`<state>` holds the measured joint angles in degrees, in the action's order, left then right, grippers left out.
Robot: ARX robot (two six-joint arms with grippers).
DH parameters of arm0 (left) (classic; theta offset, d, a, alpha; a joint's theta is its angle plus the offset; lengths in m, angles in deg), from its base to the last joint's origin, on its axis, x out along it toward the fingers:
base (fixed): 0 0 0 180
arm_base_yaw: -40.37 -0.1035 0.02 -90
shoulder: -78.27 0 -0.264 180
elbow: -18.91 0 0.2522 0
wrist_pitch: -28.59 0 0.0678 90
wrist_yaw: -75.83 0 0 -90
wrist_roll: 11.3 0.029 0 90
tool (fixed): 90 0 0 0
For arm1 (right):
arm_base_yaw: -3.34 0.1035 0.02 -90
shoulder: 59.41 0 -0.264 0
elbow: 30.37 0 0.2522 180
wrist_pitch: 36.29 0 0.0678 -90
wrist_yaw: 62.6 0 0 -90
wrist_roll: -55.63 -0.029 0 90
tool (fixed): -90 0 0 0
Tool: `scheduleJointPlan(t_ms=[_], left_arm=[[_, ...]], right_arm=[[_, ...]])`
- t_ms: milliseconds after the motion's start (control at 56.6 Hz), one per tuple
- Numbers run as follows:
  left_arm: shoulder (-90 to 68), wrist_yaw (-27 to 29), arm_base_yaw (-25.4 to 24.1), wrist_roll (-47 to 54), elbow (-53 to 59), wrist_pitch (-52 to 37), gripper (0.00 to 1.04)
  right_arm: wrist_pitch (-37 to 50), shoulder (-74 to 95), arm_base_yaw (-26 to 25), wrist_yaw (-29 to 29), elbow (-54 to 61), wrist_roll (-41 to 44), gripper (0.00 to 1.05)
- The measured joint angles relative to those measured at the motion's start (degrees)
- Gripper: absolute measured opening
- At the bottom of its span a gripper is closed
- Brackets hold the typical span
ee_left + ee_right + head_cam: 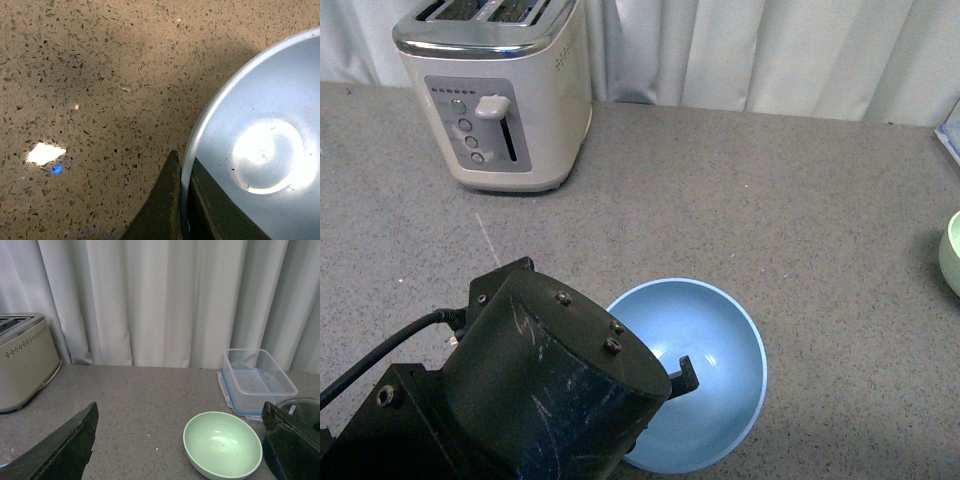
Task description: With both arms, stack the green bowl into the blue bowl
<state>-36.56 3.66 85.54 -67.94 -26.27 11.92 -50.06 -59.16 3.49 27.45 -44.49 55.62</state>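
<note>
Left gripper (184, 167) seemingly pinches the rim of the blue bowl (260, 150); right gripper (179, 412), spread wide, faces the green bowl (222, 442).

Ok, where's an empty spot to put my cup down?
Bare counter lies between the toaster and the blue bowl, and from there to the green bowl. Crowded: left pincer on the blue bowl's rim; clear container by the green bowl.

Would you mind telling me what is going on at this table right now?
The left hand straddles the rim of the blue bowl, one finger inside and one outside, seemingly pinching it. The right hand is open and apart from the green bowl, which sits untouched on the counter further right. Nothing is stacked yet.
</note>
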Motion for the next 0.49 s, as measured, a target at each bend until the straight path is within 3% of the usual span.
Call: scheduleJointPlan(t_ms=[495], left_arm=[[-3.7, -0.2, -0.4, 0.2, -0.4, -2.6, 0.04]], right_arm=[[0.0, 0.0, 0.0, 0.0, 0.0, 0.0, 0.96]])
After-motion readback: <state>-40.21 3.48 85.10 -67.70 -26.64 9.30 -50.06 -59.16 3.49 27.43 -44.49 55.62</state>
